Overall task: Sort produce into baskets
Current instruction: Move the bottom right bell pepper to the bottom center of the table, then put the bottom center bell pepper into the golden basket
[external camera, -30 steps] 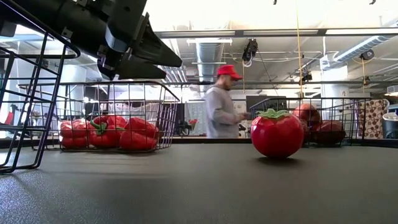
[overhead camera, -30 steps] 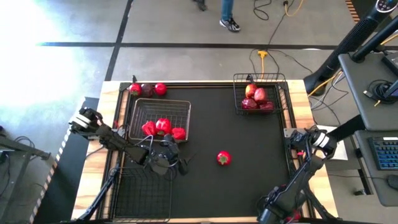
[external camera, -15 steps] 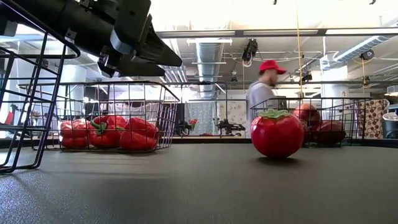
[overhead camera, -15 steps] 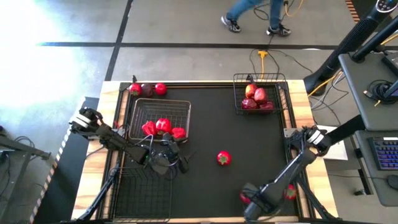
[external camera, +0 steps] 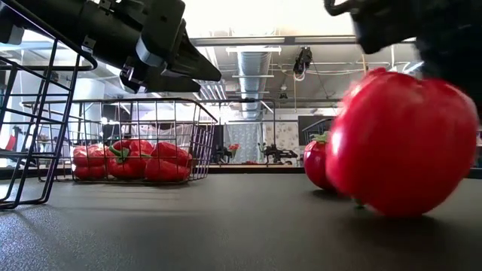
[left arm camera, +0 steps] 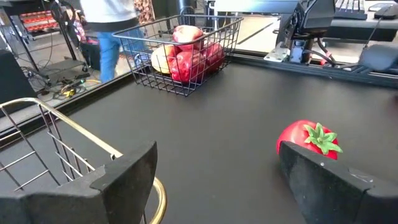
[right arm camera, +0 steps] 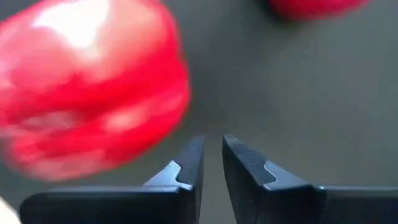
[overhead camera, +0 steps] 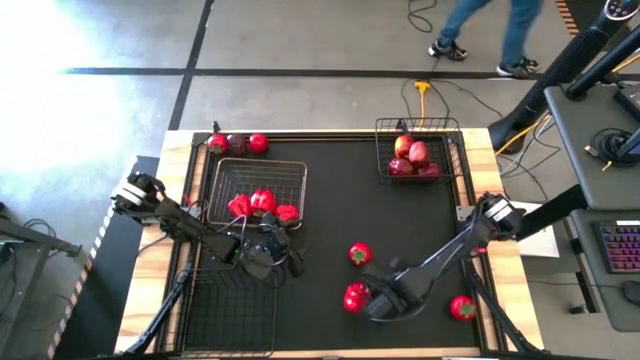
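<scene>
The red pepper (right arm camera: 90, 87) is blurred and cut off at the edge.

Right gripper (overhead camera: 372, 298) jaws nearly closed; left gripper (overhead camera: 290, 257) jaws apart.

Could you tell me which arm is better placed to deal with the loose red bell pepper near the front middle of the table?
The right. Its gripper sits right beside the pepper, jaws nearly shut and not around it. The left gripper hangs, jaws open, farther off by the pepper basket, nearer the tomato.
</scene>
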Robot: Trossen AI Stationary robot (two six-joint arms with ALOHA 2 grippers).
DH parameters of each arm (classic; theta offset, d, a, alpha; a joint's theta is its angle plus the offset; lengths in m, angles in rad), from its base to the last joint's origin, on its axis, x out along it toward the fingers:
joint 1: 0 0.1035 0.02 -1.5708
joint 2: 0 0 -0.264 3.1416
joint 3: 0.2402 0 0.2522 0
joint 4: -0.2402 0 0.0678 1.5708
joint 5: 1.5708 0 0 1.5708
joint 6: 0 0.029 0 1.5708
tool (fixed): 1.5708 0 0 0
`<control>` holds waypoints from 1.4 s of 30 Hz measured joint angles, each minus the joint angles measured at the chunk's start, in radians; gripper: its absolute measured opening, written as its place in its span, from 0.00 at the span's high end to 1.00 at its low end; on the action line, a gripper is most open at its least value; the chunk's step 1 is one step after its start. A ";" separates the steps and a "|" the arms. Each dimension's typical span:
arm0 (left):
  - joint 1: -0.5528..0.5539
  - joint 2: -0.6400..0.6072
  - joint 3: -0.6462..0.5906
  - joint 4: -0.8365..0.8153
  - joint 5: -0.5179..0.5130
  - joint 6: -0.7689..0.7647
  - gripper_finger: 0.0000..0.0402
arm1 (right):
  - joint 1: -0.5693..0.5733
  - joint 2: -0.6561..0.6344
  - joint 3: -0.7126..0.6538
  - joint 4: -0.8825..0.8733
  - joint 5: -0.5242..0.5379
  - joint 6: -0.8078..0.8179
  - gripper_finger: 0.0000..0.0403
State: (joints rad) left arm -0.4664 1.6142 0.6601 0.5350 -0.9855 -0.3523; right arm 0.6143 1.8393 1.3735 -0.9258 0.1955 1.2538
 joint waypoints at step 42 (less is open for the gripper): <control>-0.024 0.332 0.994 -1.406 0.272 -0.693 0.18 | 0.072 -0.102 -0.367 -0.583 0.993 0.495 0.96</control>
State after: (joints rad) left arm -0.4906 1.9461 1.6540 -0.8714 -0.7140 -1.0456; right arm 0.6866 1.7371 1.0068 -1.5091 1.1888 1.7485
